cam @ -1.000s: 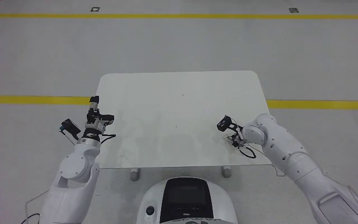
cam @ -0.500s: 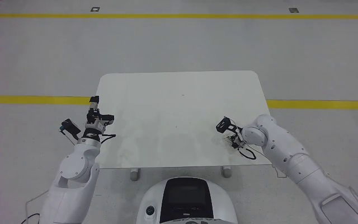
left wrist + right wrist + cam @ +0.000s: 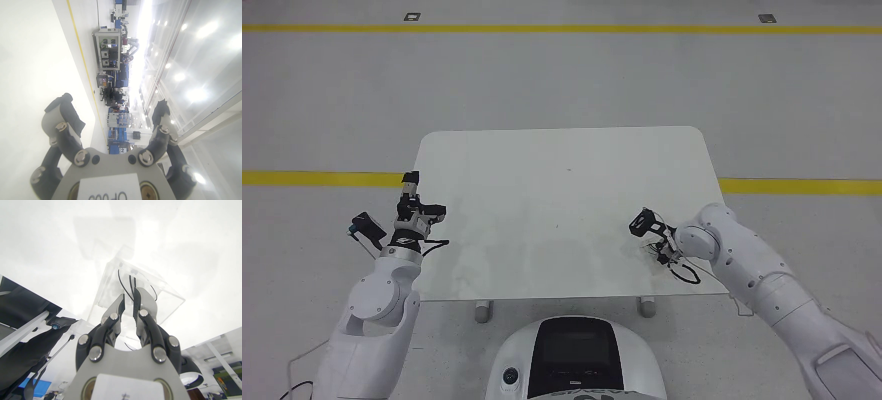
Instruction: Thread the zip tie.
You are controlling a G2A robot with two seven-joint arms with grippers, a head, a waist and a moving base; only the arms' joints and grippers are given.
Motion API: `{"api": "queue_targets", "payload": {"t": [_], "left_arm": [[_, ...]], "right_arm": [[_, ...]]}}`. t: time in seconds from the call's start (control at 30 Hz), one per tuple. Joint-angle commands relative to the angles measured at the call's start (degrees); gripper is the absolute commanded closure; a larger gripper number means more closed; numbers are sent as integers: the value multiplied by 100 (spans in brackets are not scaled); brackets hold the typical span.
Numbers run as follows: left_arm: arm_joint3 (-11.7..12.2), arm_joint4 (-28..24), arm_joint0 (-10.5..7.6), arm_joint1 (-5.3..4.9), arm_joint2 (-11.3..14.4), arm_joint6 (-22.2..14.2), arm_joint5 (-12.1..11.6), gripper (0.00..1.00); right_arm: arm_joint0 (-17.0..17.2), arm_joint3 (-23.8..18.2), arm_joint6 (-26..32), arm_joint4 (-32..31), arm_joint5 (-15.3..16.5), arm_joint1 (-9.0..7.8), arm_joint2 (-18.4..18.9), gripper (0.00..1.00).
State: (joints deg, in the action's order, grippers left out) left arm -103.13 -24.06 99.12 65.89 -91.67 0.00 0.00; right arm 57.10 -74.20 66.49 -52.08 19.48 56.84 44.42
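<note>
at the left edge of the white table (image 3: 562, 190) the left arm stands with its left gripper (image 3: 410, 187) pointing away from the robot, along the table's side. in its own wrist view the left gripper (image 3: 113, 111) is spread wide, its two dark fingertips (image 3: 64, 106) far apart with nothing between them and nothing touching them; past them lie the bright tabletop, a yellow floor line (image 3: 81, 55) and a far-off workshop. further right, the right arm (image 3: 722, 240) is bent in over the table's right part, near the front edge. the right gripper (image 3: 129, 292) points down into a clear plastic box (image 3: 166, 289) that sits on the tabletop. several thin black zip ties (image 3: 120, 281) lie inside the box, curving against its walls. the ribbed fingers (image 3: 137, 302) are drawn close but not together: a narrow slit shows between the pads, and one black zip tie strand (image 3: 130, 282) runs down into that slit at the tips. whether the pads touch that strand i cannot tell.
</note>
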Motion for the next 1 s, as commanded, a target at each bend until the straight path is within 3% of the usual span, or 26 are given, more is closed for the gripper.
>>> {"api": "queue_targets", "payload": {"t": [0.0, 0.3, 0.97], "left_arm": [[0, 0, 0, 0, 0, 0, 0, 0], [0, 0, 0, 0, 0, 0, 0, 0], [0, 0, 0, 0, 0, 0, 0, 0]], "right_arm": [[-17, 20, 22, 3, 0, 10, -14, 87], [-95, 49, 100, 52, 0, 59, -126, 89], [-58, 51, -272, 88, 0, -20, -71, 90]]}}
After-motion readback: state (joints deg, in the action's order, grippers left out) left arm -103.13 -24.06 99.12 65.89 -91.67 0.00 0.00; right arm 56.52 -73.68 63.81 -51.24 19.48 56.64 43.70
